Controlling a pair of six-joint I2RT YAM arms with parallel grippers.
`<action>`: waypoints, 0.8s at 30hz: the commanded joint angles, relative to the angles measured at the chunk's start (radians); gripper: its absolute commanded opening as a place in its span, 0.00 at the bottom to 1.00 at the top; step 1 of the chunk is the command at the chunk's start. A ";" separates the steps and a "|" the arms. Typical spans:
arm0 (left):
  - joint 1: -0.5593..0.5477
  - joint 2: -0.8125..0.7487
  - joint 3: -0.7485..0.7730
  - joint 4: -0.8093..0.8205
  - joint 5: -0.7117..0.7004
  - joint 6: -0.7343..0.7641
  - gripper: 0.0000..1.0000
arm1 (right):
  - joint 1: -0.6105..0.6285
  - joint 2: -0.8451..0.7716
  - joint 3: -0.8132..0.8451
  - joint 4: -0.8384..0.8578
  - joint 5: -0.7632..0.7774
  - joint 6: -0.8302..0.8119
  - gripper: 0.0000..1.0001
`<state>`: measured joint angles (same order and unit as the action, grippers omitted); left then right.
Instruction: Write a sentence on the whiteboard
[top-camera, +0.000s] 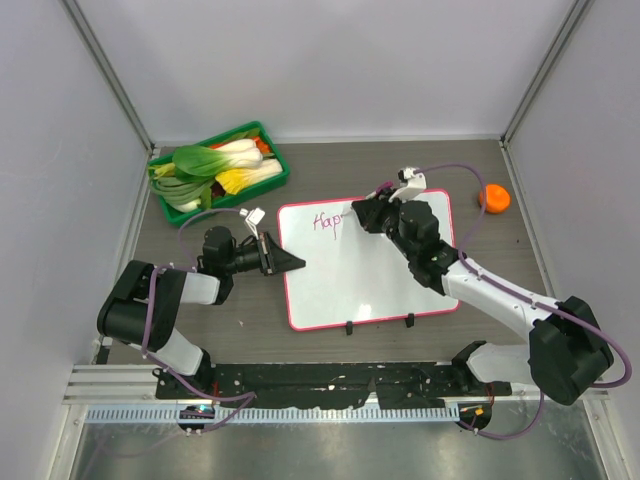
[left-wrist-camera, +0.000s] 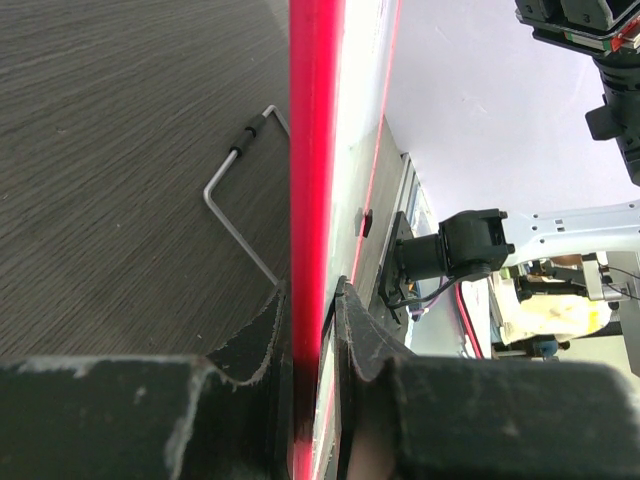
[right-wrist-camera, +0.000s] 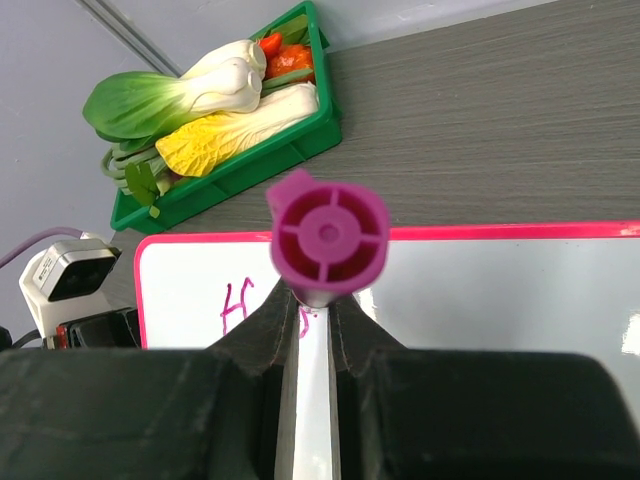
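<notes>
Three magenta letters, "Hap", make up the sentence (top-camera: 326, 221) on the whiteboard (top-camera: 372, 285), just in front of the right fingers (top-camera: 362, 212) and to their left in the wrist view. The whiteboard stands propped at a slant on the desk (top-camera: 400, 165) between the two arms, its two black feet (top-camera: 350, 326) at the near edge.

The right fingers are clenched on a marker (right-wrist-camera: 328, 238) with a purple-magenta butt end that faces the wrist camera. Its barrel runs down between them toward the board. The tip is hidden behind the butt end, so contact with the surface cannot be told.

The left fingers (left-wrist-camera: 312, 305) are clamped on the whiteboard's red frame (left-wrist-camera: 315, 150) at its left edge, one finger on each side of the rim. To the left of these fingers, in the left wrist view, a bent metal rod (left-wrist-camera: 235, 200) with a black sleeve supports the board from behind.

Beyond the left fingers, well apart from the board, a green tray (top-camera: 262, 188) holds bok choy (top-camera: 205, 160) and other vegetables. Past the right fingers, near the far right of the desk, sits a small orange object (top-camera: 494, 198).
</notes>
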<state>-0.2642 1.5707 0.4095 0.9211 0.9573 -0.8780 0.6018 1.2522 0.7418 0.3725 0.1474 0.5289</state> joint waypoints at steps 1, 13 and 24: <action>-0.023 0.035 -0.011 -0.140 -0.101 0.131 0.00 | -0.004 -0.030 -0.021 -0.003 0.012 -0.014 0.01; -0.023 0.035 -0.009 -0.145 -0.103 0.132 0.00 | -0.004 -0.071 -0.071 -0.027 -0.016 -0.009 0.01; -0.023 0.032 -0.008 -0.149 -0.106 0.136 0.00 | -0.004 -0.109 -0.113 -0.040 -0.061 -0.009 0.01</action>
<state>-0.2638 1.5707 0.4103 0.9165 0.9562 -0.8780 0.6018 1.1706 0.6487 0.3542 0.0986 0.5297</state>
